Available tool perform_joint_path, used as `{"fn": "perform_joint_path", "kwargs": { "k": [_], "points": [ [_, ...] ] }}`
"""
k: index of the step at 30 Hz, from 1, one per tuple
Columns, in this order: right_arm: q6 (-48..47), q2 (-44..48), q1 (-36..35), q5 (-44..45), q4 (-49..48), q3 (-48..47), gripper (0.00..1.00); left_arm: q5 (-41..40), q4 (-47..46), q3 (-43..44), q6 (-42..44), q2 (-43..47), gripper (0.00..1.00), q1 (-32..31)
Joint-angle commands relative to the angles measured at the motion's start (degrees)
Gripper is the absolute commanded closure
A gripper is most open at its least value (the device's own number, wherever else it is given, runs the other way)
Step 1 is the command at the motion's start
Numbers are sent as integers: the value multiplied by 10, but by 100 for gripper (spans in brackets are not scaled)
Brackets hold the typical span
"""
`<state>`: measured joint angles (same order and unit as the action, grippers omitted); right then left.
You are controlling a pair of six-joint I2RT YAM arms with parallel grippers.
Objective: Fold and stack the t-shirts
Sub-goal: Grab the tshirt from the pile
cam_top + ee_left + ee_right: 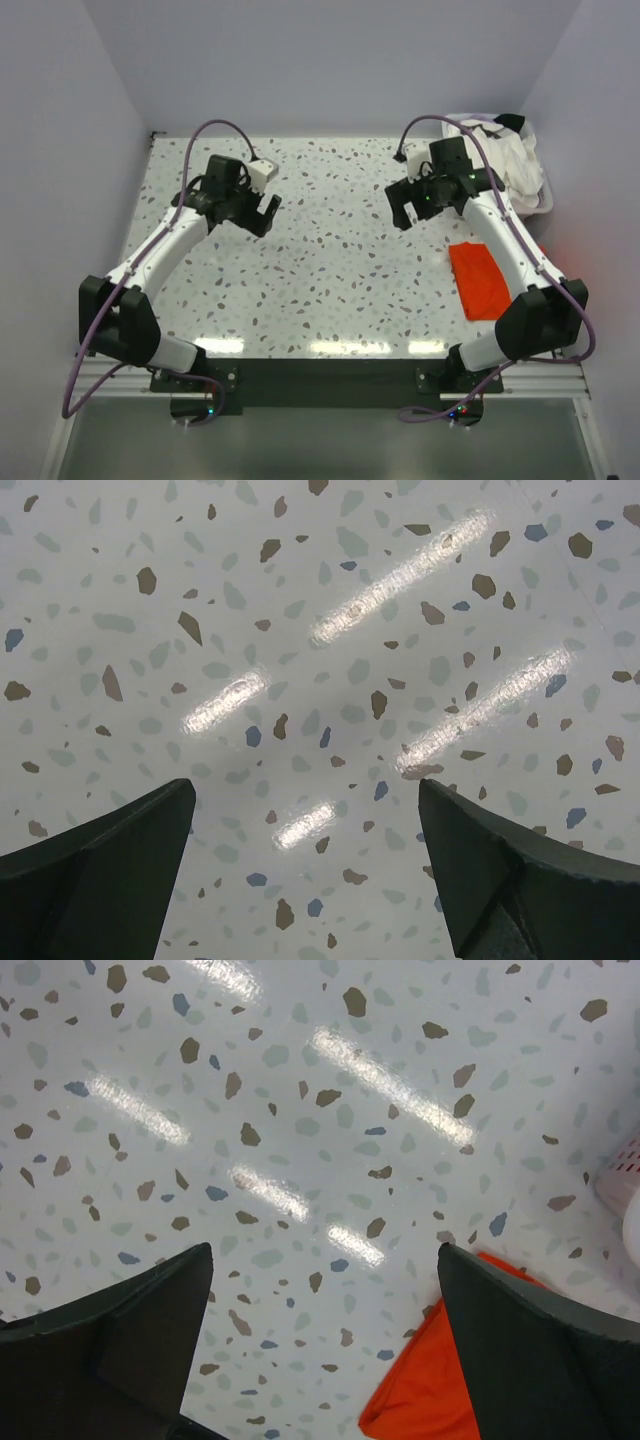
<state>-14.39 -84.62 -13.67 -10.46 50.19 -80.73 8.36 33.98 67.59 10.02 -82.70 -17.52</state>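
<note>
From above, the left pincer (262, 212) and right pincer (403, 212) are both gaping wide, gripping nothing. The orange-red t-shirt (482, 281) is lying flat on the near side of the basket (540, 200), and the cream-white t-shirt (505, 160) is bulging inside the basket. The left wrist view is showing only bare surface (330, 630). The right wrist view is showing the orange-red t-shirt (420, 1390) near the basket's edge (625, 1175).

Table (330, 270) glossy, smooth, speckled stone-look; orange-red t-shirt (482, 280) matt soft cloth; fingers (90, 880) matt dark plastic.

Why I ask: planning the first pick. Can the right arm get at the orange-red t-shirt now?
Probably yes: the orange-red t-shirt lies uncovered on the table, and the right gripper hangs open close by with nothing between them.
</note>
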Motion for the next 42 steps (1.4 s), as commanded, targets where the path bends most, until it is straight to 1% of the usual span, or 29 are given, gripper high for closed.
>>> {"fn": "perform_joint_path", "kwargs": {
  "k": [1, 2, 5, 6, 8, 9, 11, 14, 16, 20, 24, 27, 30, 35, 36, 38, 39, 40, 42],
  "points": [
    [10, 13, 21, -1, -10, -15, 1, 3, -14, 13, 2, 13, 0, 1],
    [11, 6, 51, -3, -10, -48, 1, 5, -19, 19, 4, 11, 0, 3],
    [3, -35, 109, -7, -9, -113, 1, 12, -6, 56, 13, -12, 0, 11],
    [-6, -48, 119, 0, -8, -156, 1, 13, -1, 68, 13, -19, 0, 15],
    [-15, -86, 152, 2, -5, -202, 1, 22, 7, 89, 18, -33, 0, 21],
    [-15, -98, 161, 3, -4, -244, 1, 24, 5, 92, 18, -34, 0, 27],
    [-15, -133, 183, 13, -8, -297, 1, 27, 1, 99, 21, -40, 0, 31],
    [-13, -171, 208, 36, -38, -327, 1, 23, 2, 102, 24, -47, 0, 36],
    [-14, -193, 217, 40, -57, -346, 1, 19, 3, 104, 26, -50, 0, 38],
    [-24, -268, 230, 54, -49, -405, 1, 10, 8, 105, 30, -55, 0, 39],
    [-27, -352, 234, 69, -58, -444, 1, 3, 9, 97, 32, -54, 0, 41],
    [-26, -391, 233, 74, -51, -478, 1, 2, 19, 91, 35, -55, 0, 42],
    [-26, -428, 233, 90, -56, -486, 1, -8, 23, 90, 39, -55, 0, 42],
    [-39, -445, 235, 125, -83, -451, 3, -19, 26, 91, 43, -55, 0, 42],
    [-41, -444, 236, 130, -89, -446, 8, -19, 26, 91, 44, -55, 0, 42],
    [-42, -440, 241, 134, -91, -442, 14, -19, 26, 92, 44, -57, 0, 42],
    [-44, -429, 245, 132, -91, -436, 19, -19, 27, 93, 41, -58, 0, 42],
    [-44, -424, 247, 124, -92, -434, 20, -17, 26, 93, 41, -57, 0, 42],
    [-47, -405, 257, 117, -92, -428, 28, -12, 25, 94, 40, -58, 0, 42]
  ]
}}
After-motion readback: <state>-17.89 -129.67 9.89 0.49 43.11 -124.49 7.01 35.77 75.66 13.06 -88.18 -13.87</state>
